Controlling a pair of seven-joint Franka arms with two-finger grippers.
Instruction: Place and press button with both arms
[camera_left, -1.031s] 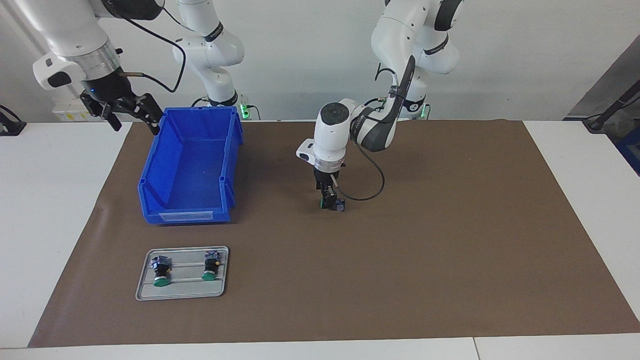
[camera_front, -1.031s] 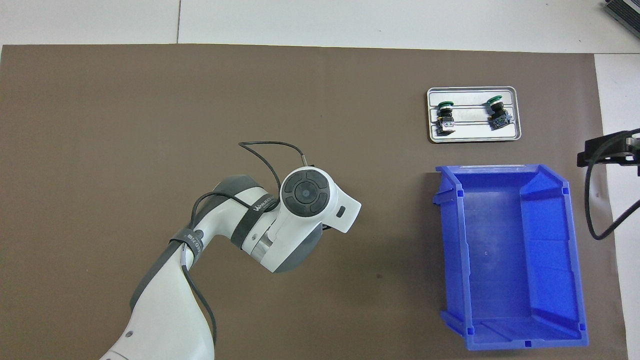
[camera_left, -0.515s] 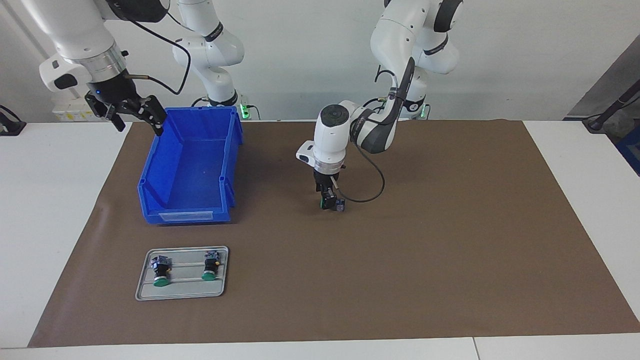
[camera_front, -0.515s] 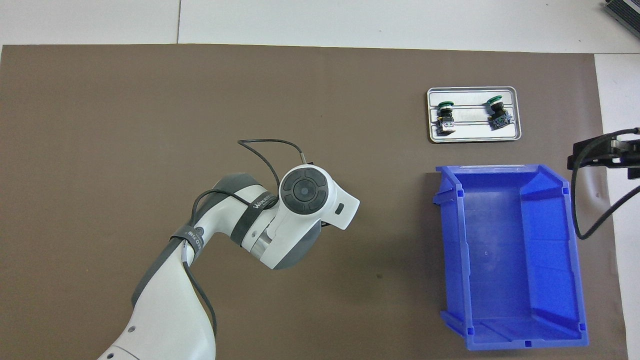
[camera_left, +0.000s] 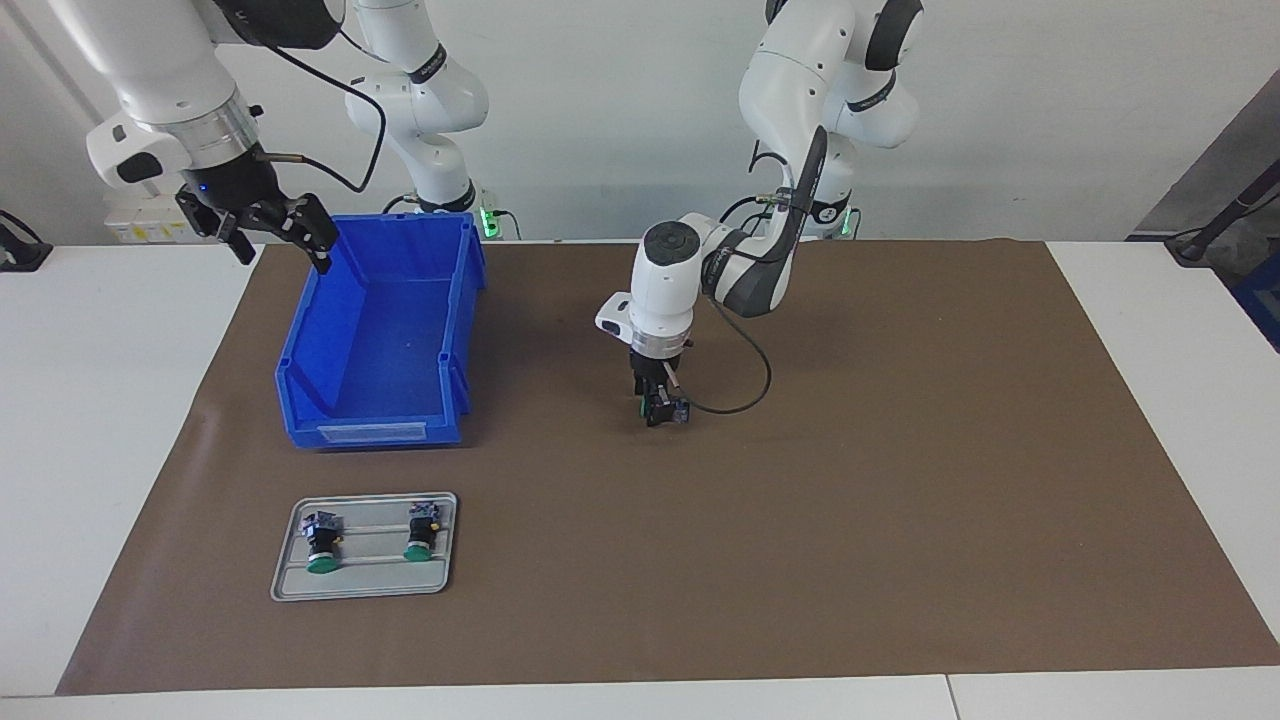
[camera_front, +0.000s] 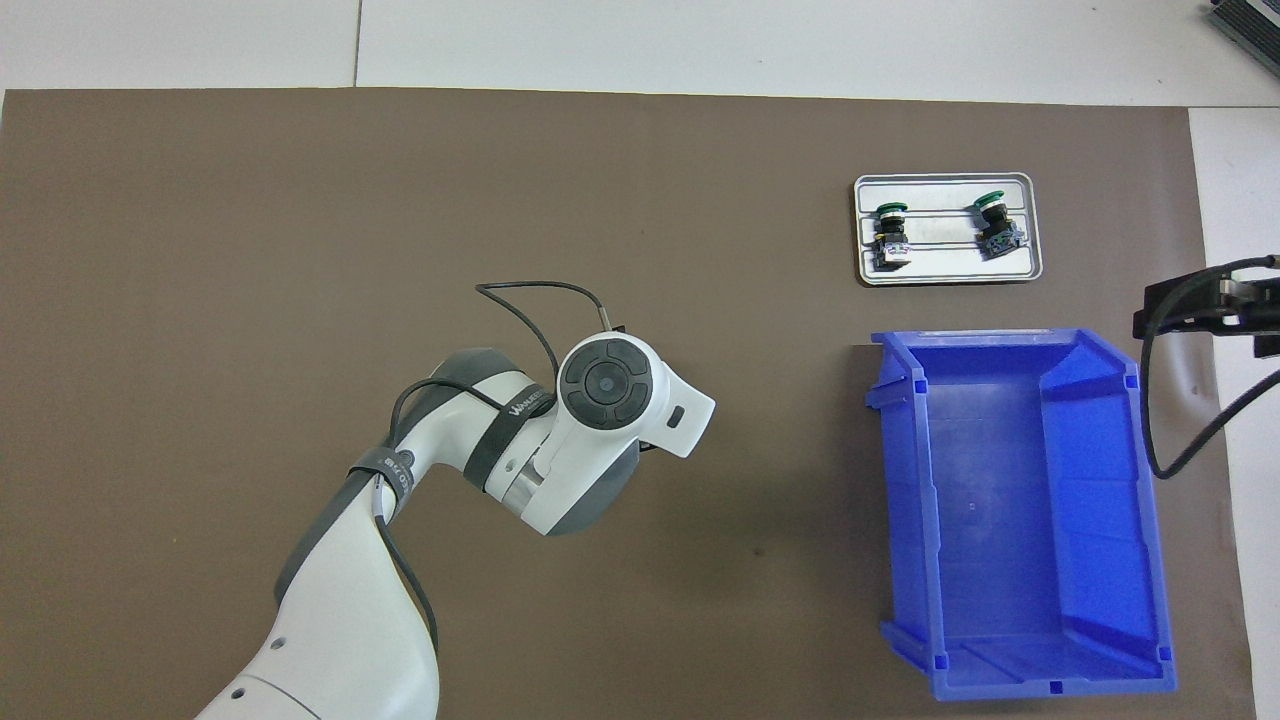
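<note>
A button (camera_left: 678, 410) with a green cap lies on its side on the brown mat near the table's middle. My left gripper (camera_left: 657, 408) points straight down at mat level and is closing around it. In the overhead view the left wrist (camera_front: 607, 381) hides both the gripper and this button. My right gripper (camera_left: 279, 238) hangs open and holds nothing, above the rim of the blue bin (camera_left: 300, 345) at the right arm's end. In the overhead view the right gripper (camera_front: 1195, 305) shows at the picture's edge beside the bin (camera_front: 905, 480).
A grey tray (camera_left: 365, 580) lies farther from the robots than the bin and holds two more green-capped buttons (camera_left: 322, 545) (camera_left: 421, 533). The overhead view shows the same tray (camera_front: 945, 268) and buttons (camera_front: 890, 230) (camera_front: 995, 228). The bin holds nothing. A cable loops beside the left wrist.
My right gripper has barely moved. The left wrist shifted slightly and its fingers drew in on the button.
</note>
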